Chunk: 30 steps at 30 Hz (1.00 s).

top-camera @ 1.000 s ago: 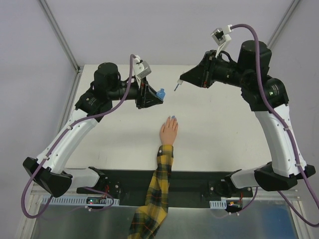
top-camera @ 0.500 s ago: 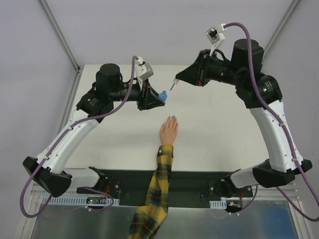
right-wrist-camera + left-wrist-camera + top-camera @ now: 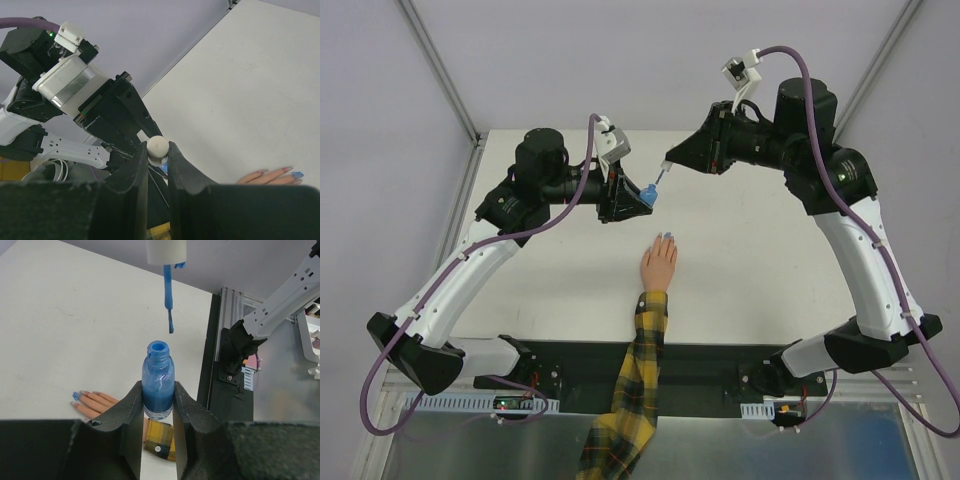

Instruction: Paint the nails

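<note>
Over the middle of the white table (image 3: pixel 770 250) the two arms meet: the left gripper (image 3: pixel 638 197) is clamped on a small blue bottle (image 3: pixel 647 192), and the right gripper (image 3: pixel 670 165) is closed on a white cap (image 3: pixel 157 145) that carries a brush (image 3: pixel 661 177). From the top camera the brush and the bottle seem to touch, and it cannot be decided there. The left wrist camera decides it — the bottle stands upright between the two fingers (image 3: pixel 131 410), its neck is open, and the wet blue brush hangs just above the mouth, apart from it. The right wrist camera shows only the round top of the cap squeezed between its fingers (image 3: pixel 137 175); the brush is hidden under them. The nails (image 3: pixel 666 237) are on a peach-coloured hand (image 3: pixel 658 265) with a yellow-black plaid sleeve (image 3: pixel 640 370), lying on the table nearer to the arm bases than the bottle. From the top they are only one light blue spot at the fingertips. Both wrist views show more: one nail in the middle of the row is blue, the others beside it are skin-toned.
</note>
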Tool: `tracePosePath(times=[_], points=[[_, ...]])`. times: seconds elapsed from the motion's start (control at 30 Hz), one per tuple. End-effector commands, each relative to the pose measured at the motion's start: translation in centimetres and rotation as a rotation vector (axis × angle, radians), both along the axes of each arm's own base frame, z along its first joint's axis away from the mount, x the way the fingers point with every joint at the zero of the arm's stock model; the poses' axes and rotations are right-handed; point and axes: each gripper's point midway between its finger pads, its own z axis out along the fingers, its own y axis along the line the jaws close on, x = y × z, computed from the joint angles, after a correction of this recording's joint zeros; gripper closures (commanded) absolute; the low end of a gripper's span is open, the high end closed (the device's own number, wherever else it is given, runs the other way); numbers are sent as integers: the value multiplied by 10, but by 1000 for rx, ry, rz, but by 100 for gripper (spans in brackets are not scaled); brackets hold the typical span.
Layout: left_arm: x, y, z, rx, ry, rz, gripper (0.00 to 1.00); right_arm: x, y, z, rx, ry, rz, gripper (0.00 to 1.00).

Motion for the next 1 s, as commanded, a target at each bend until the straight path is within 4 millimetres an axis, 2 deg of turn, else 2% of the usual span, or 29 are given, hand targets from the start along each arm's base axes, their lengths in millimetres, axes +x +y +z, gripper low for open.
tracePosePath(times=[0.0, 0.97], points=[[-1, -4, 12, -21, -72, -30, 100, -1, 4, 16, 38, -38, 6, 100], [0, -2, 11, -17, -78, -19, 100, 1, 9, -3, 10, 3, 9, 99]])
